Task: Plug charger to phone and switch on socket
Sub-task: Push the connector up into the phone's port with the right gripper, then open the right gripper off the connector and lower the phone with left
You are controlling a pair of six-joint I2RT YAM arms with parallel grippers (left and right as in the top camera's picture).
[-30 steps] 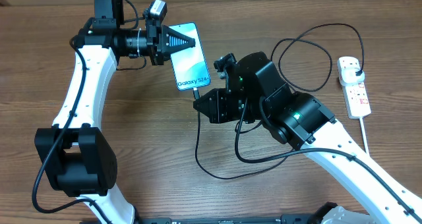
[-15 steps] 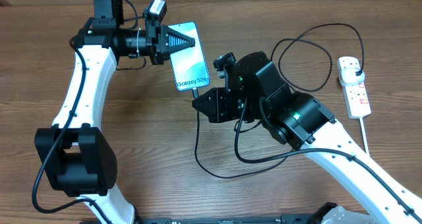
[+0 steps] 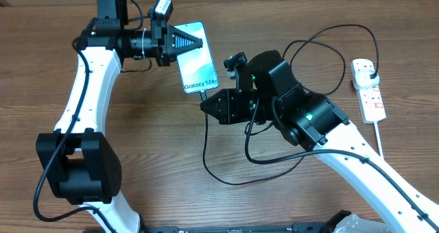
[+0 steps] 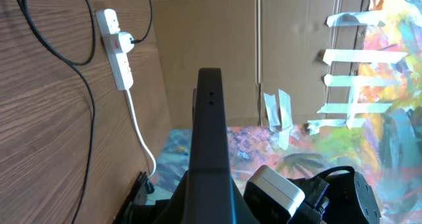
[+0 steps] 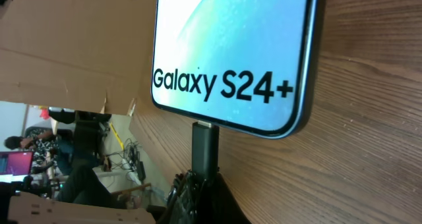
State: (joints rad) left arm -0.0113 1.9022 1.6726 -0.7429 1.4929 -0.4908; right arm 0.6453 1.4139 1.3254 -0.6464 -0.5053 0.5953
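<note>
Overhead, we see that little has moved over the last second: the right gripper (image 3: pixel 207 104) has crept slightly up and left toward the bottom edge of the phone (image 3: pixel 197 58). The phone itself stays where it was above the table (image 3: pixel 137 137), with the closed left gripper (image 3: pixel 195 41) pointing sideways and holding its top end. The charger (image 3: pixel 206 154) loops from that bottom edge across the wood to its plug (image 3: pixel 371 72), which already sits in the socket (image 3: pixel 370 96) at the far right. From the left wrist, we see only the fingers (image 4: pixel 210 118) pressed together as one dark bar, the phone hidden behind them and the socket (image 4: pixel 116 49) well apart. From the right wrist, the connector (image 5: pixel 205 145) meets the phone (image 5: pixel 231 46) squarely at its lower edge, and the right gripper (image 5: pixel 198 194) is clamped tight on the connector's body. We judge that the small advance has pushed the connector home, though we cannot tell whether it is fully seated. The socket's switch is too small to read, and we take it as the step left.
</note>
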